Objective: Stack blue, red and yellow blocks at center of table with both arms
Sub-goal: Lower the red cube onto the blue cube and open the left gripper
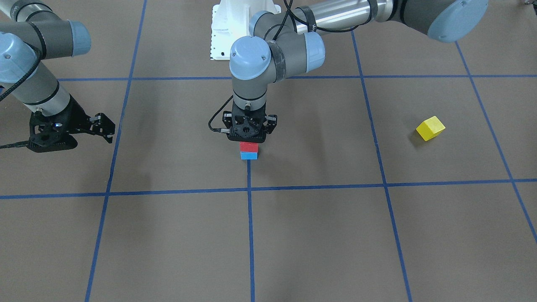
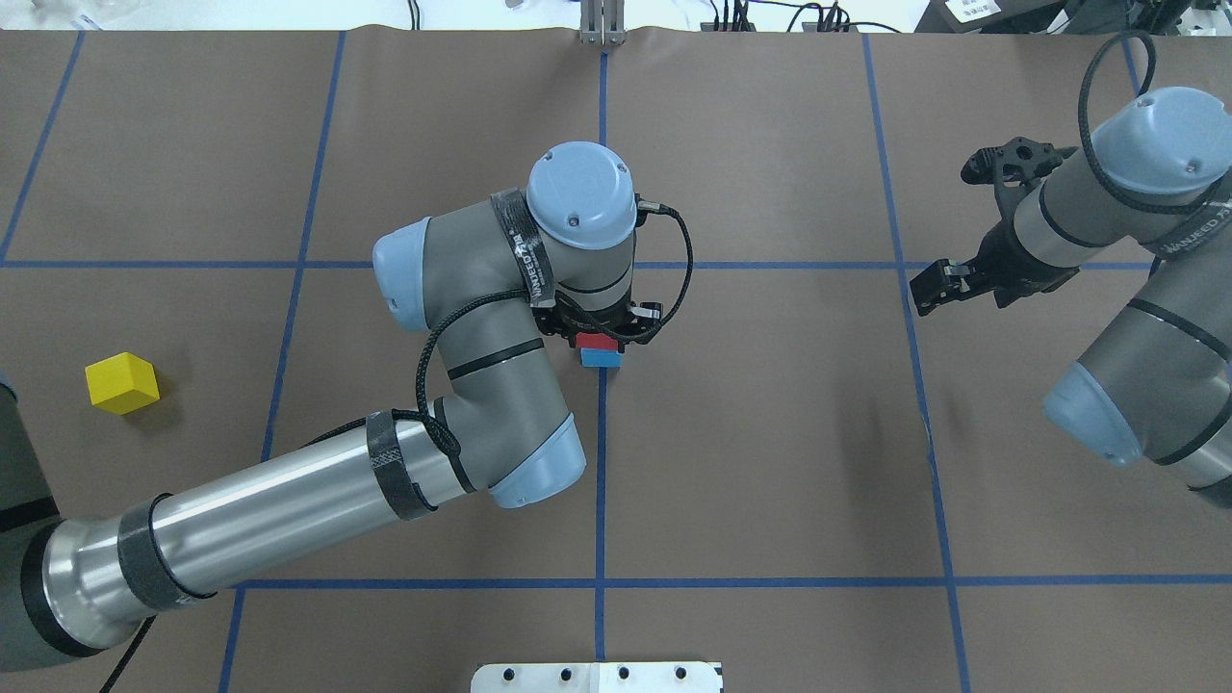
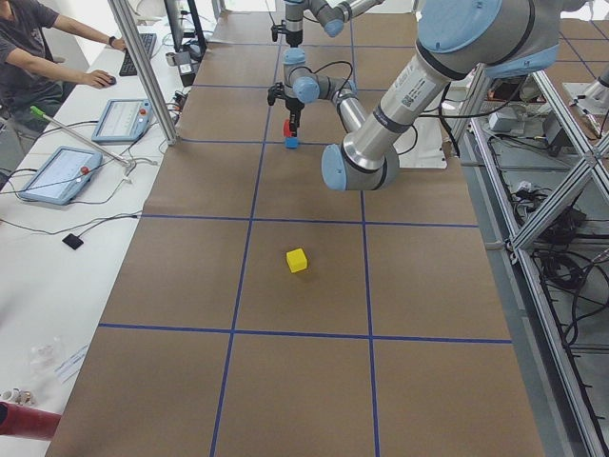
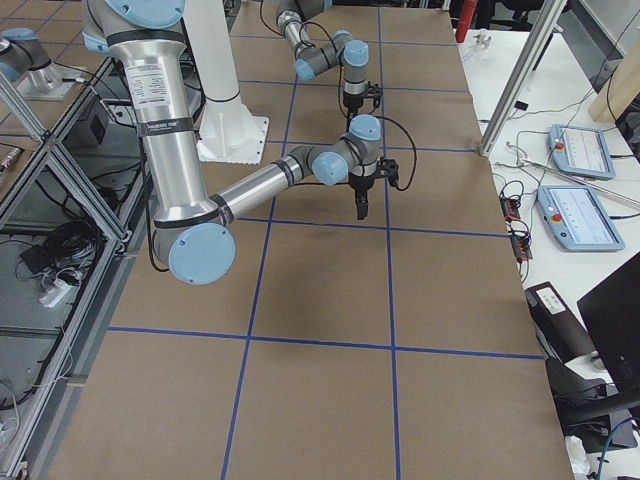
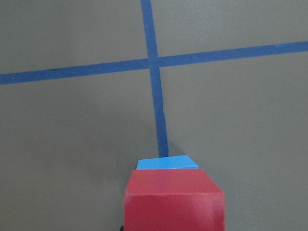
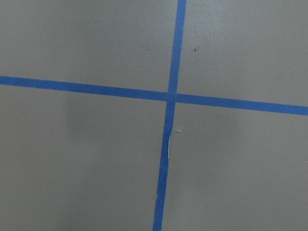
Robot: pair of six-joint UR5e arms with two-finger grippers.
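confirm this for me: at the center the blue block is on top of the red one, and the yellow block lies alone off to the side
One thing is wrong: the order is reversed. The red block is on top and the blue block is underneath it, as the exterior front-facing view shows. The rest stands: the pair is at the center and the yellow block lies alone off to the side.

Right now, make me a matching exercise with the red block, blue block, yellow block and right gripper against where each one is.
1 red block
2 blue block
3 yellow block
4 right gripper

A alone, on the robot's left side
B underneath another block
C open, off to the robot's right, away from every block
D on top of another block

Pairs: 1-D, 2-B, 3-A, 4-C
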